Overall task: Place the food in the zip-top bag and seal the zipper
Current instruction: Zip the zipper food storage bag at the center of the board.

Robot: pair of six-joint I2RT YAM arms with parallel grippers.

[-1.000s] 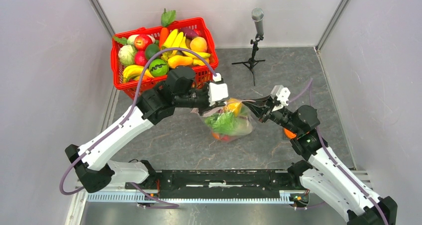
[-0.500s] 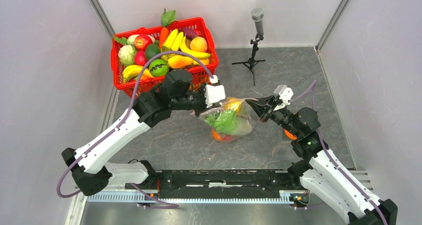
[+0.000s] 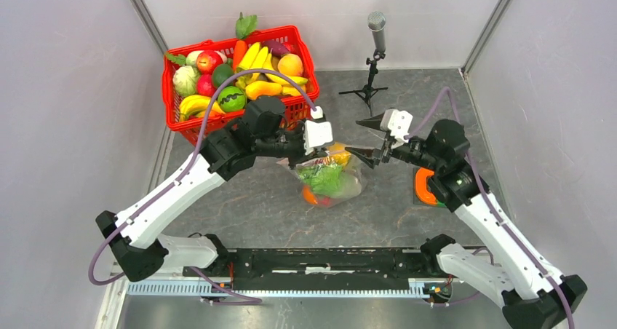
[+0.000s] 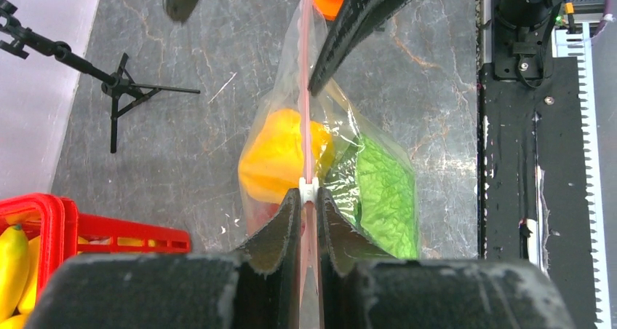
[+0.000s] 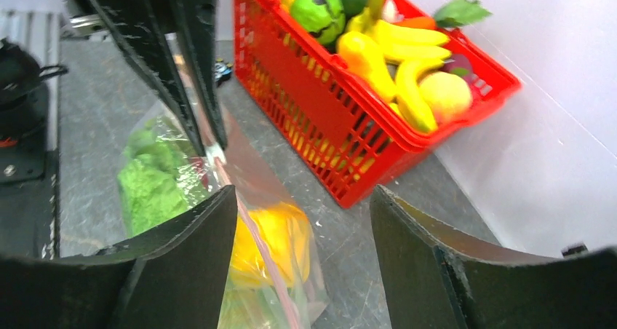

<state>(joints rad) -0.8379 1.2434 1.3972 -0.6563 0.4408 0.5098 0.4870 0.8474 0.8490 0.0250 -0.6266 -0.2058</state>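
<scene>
The clear zip-top bag (image 3: 333, 182) holds food: a green cabbage (image 4: 382, 191), a yellow bell pepper (image 4: 276, 154) and something orange and red lower down. Its pink-red zipper (image 4: 306, 111) runs straight out from my left gripper (image 4: 308, 194), which is shut on the strip right behind the white slider. In the top view the left gripper (image 3: 325, 148) sits at the bag's upper left. My right gripper (image 3: 354, 137) stands open just right of the bag. In its own view the right gripper (image 5: 303, 194) has wide jaws, and the zipper edge (image 5: 255, 227) lies by the left finger, ungripped.
A red mesh basket (image 3: 300, 35) full of toy produce stands at the back left, close behind the left wrist. A microphone on a small tripod (image 3: 372, 56) stands at the back centre. An orange object (image 3: 424, 187) lies under the right arm. Walls close in on both sides.
My right gripper has opened and let go of the bag's right end, then lifted toward the back of the table. The bag has sagged a little. The left gripper keeps its grip.
</scene>
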